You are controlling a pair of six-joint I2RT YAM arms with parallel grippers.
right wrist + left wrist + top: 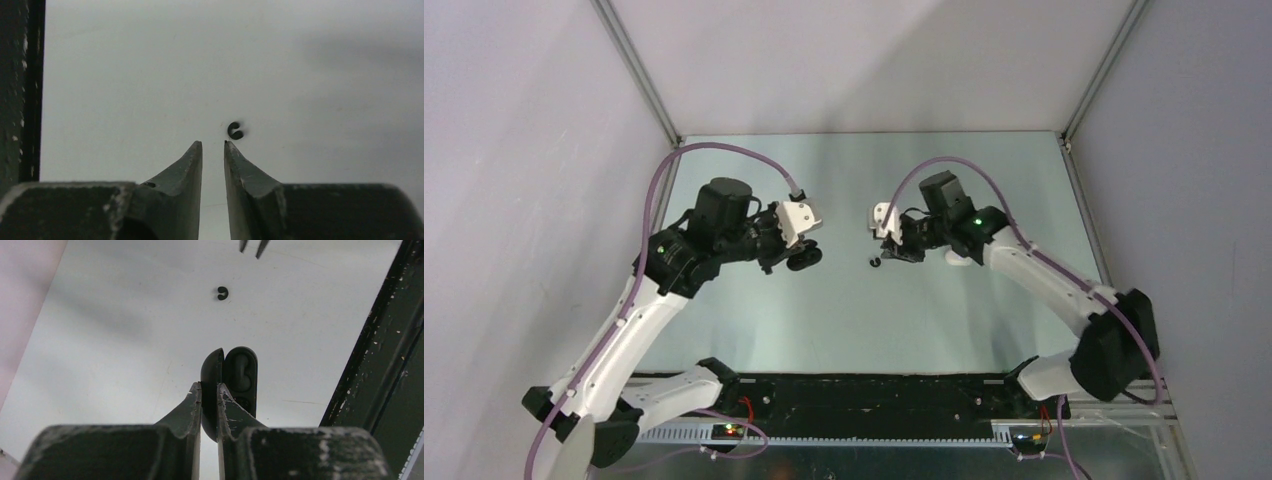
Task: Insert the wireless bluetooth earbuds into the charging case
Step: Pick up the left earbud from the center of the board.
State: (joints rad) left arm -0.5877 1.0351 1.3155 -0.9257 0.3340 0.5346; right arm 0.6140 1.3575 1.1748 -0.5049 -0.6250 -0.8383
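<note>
The left claw [209, 386] is pinched almost shut on the charging case [253, 385]. The case is gripped at its lower end and held edge-on clear of the worktop [125, 340]. Its lid [212, 368] is swung open to one side, so the inner face of the case is exposed. In the well farther from the claw, a dark rounded shape is seen that is judged to be a seated earbud [241, 374]. The well nearer the claw is partly hidden behind a fingertip, and it cannot be told whether it is filled.

The right claw [213, 145] is held with only a narrow gap between its fingers, and nothing is gripped in it. Its tips are held well above the worktop, well apart from the charging case and facing it. Just past one tip, the loose black earbud [235, 131] is found lying on the bare surface, between the right claw and the charging case and nearer to the claw.

The task is judged to be partly done. The case is opened and presented, and one bud appears to be placed. The loose bud is not yet picked up or carried across to the case. No white buds can be made out in any view, so it cannot be said how much is left beyond this one bud.
</note>
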